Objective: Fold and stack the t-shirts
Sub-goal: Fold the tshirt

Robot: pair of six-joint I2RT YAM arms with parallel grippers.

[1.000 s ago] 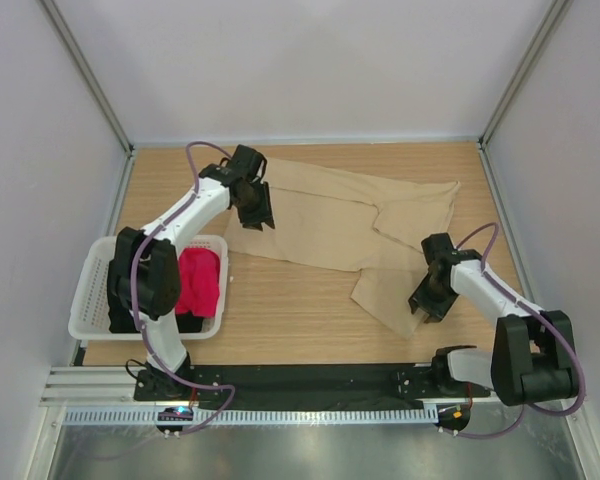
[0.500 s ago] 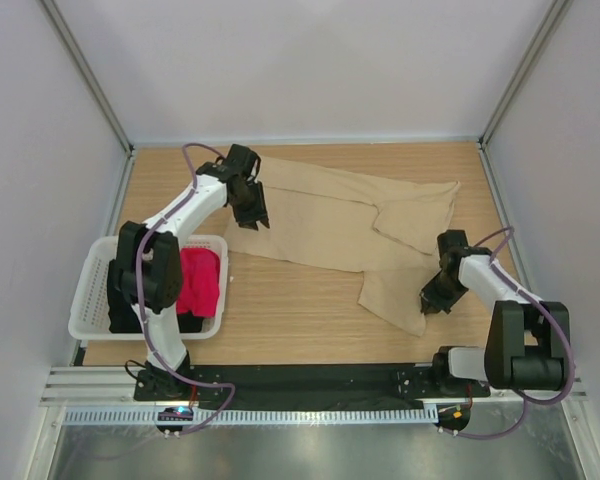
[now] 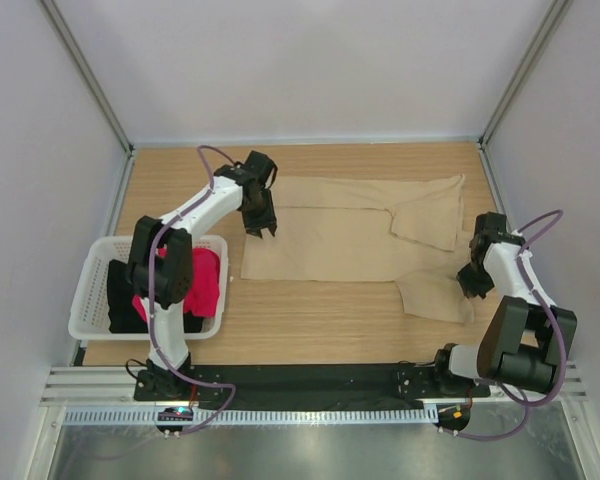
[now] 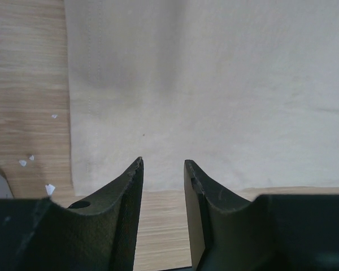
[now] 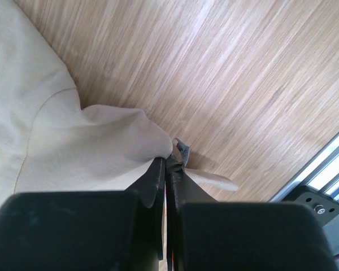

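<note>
The tan t-shirt (image 3: 340, 235) lies spread on the wooden table, a sleeve at its right and a flap at the front right. My left gripper (image 3: 260, 226) is open just above the shirt's left edge; in the left wrist view the cloth (image 4: 214, 84) lies past the tips, with nothing between the fingers (image 4: 130, 186). My right gripper (image 3: 472, 285) is shut on the shirt's front right corner; the right wrist view shows the cloth (image 5: 73, 141) pinched at the tips (image 5: 168, 161). The red-pink t-shirt (image 3: 202, 285) and the black t-shirt (image 3: 120, 300) lie in the basket.
The white slotted basket (image 3: 90, 290) stands at the left front beside the left arm. Grey walls close in the table at the back and both sides. A black rail (image 3: 310, 380) runs along the near edge. Small white specks (image 4: 48, 189) lie on the wood.
My right gripper has pulled the shirt's corner to the right and back, drawing the cloth flatter. My left gripper has come down a little, and the shirt's left edge now lies straight.
</note>
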